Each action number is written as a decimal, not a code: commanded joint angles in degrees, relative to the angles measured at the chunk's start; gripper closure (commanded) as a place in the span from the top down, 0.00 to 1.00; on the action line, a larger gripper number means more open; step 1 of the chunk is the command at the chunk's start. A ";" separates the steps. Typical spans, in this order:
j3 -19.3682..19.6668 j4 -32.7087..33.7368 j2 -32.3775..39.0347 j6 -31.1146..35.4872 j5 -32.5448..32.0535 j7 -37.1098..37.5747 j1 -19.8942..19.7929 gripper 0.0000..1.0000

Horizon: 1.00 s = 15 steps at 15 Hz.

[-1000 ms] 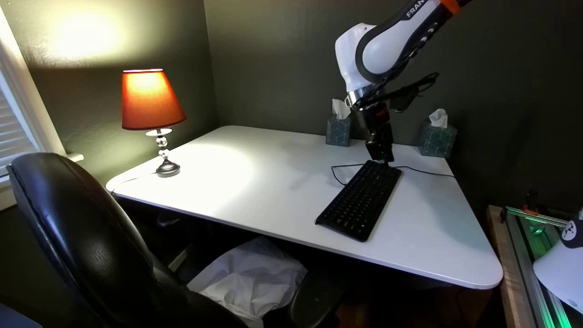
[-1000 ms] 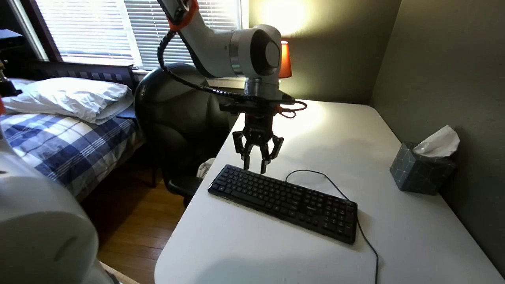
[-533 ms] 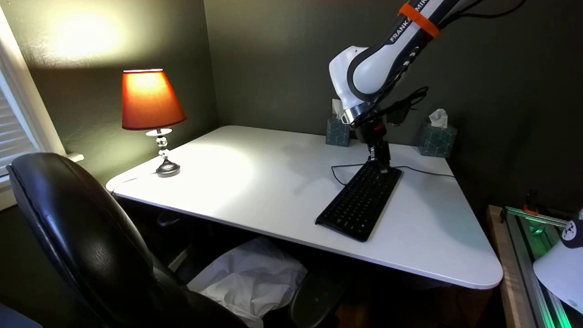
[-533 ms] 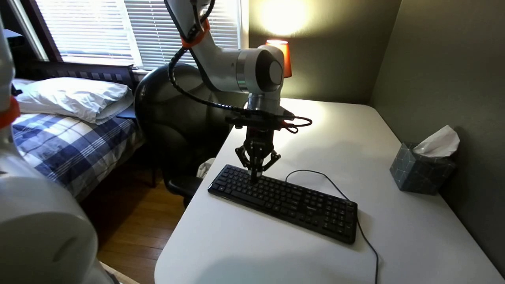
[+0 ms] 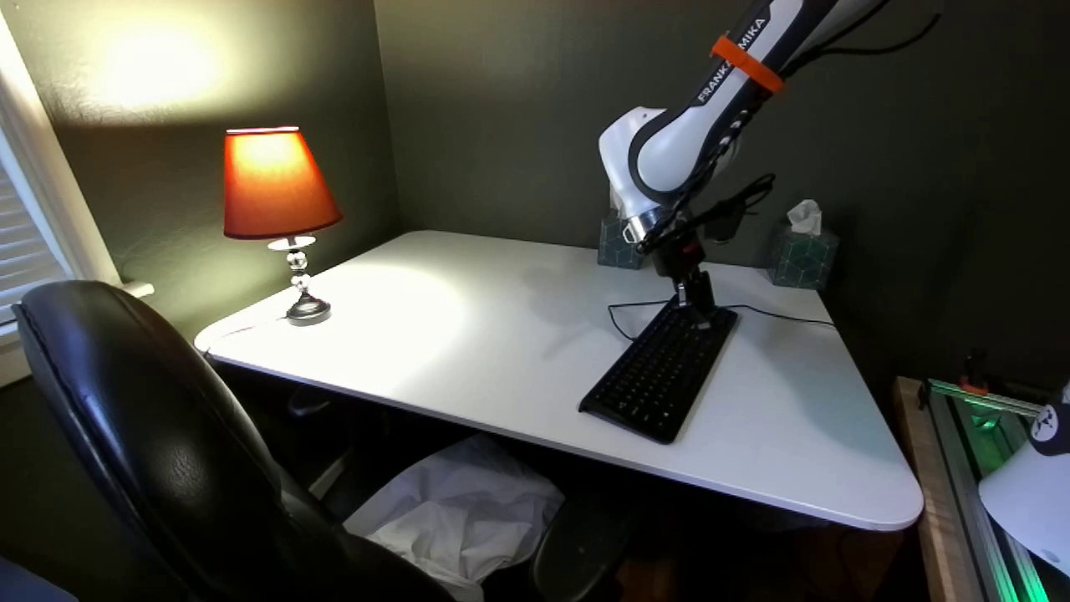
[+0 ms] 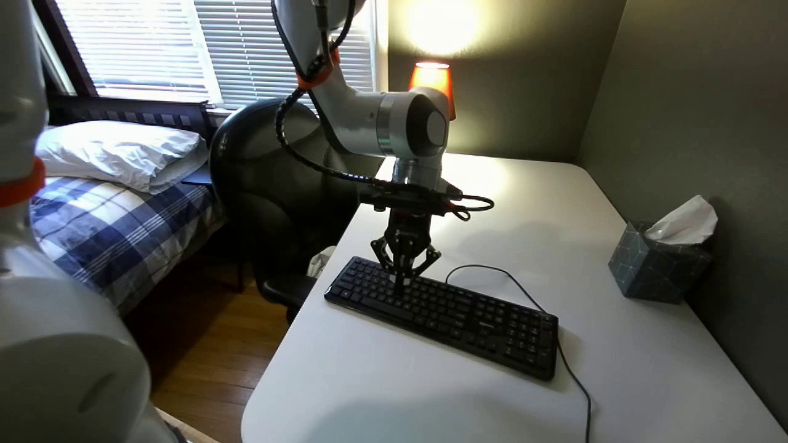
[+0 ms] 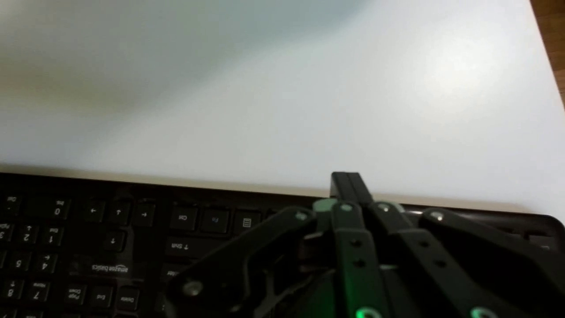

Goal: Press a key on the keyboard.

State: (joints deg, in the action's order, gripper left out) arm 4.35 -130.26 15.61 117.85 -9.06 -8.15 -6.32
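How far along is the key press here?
Done, it seems: the pincer is shut and placed over the keyboard. In hand: the press, as in both exterior views its fingertips appear at or just above the keys; contact cannot be confirmed. Left: perhaps the final push, since no depressed key shows, then lifting clear.

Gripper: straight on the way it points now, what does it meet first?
The keyboard, most likely its keys: in both exterior views the closed gripper points down at them. Whether it already touches, and which key, is unclear.
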 commanded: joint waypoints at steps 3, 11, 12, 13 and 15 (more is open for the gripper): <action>-0.11 2.33 3.26 0.46 2.15 -2.83 -0.82 0.00; -0.23 5.17 6.72 0.32 2.36 -3.74 -1.10 0.00; -0.26 5.52 7.12 0.22 2.48 -3.90 -1.19 0.00; -0.30 5.83 7.49 0.24 2.58 -4.07 -1.27 0.00; -0.33 6.38 8.13 0.22 2.70 -4.10 -1.30 0.00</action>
State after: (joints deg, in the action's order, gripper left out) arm 4.34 -125.37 21.93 117.88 -7.55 -10.83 -7.01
